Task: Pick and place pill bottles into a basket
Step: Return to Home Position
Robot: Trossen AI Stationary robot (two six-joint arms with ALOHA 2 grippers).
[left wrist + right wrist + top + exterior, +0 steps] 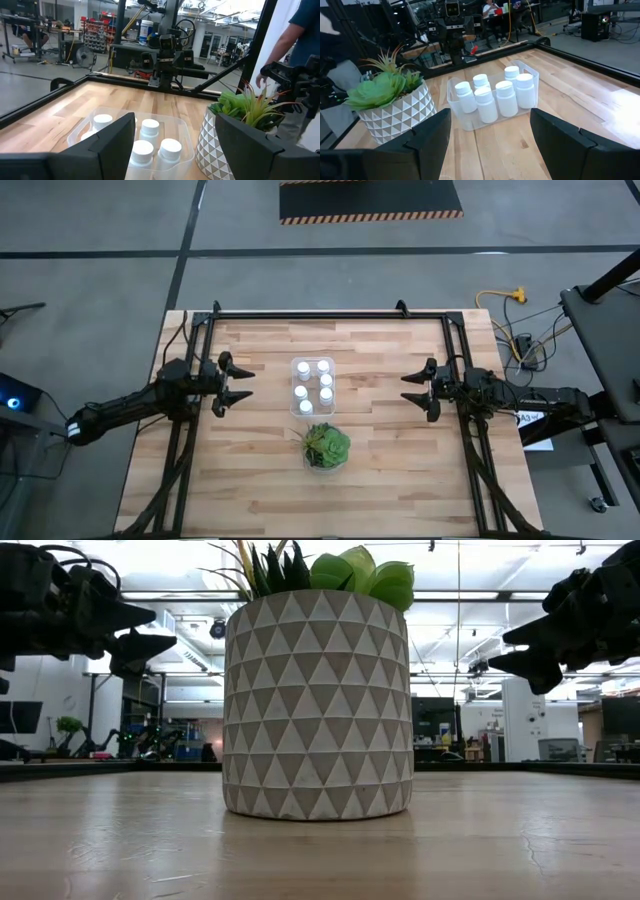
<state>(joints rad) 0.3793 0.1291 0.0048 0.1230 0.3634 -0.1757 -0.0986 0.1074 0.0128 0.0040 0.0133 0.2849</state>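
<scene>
Keeping still: left pincer (248,383) and right pincer (406,388), both spread and empty, on either side of clear rectangular plastic basket (507,119) holding six white capped pill bottles (495,100).

High: straight down. Low: table level. Wrists: facing basket (467,121), opposed.

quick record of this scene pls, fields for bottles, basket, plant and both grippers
pill bottles: six, white, upright, all inside the basket, in two rows of three
basket: clear bin, middle of the table
plant: green, in a white patterned pot, next to the basket
left gripper: open, holds nothing, raised, to the basket's left
right gripper: open, holds nothing, raised, to the basket's right
</scene>
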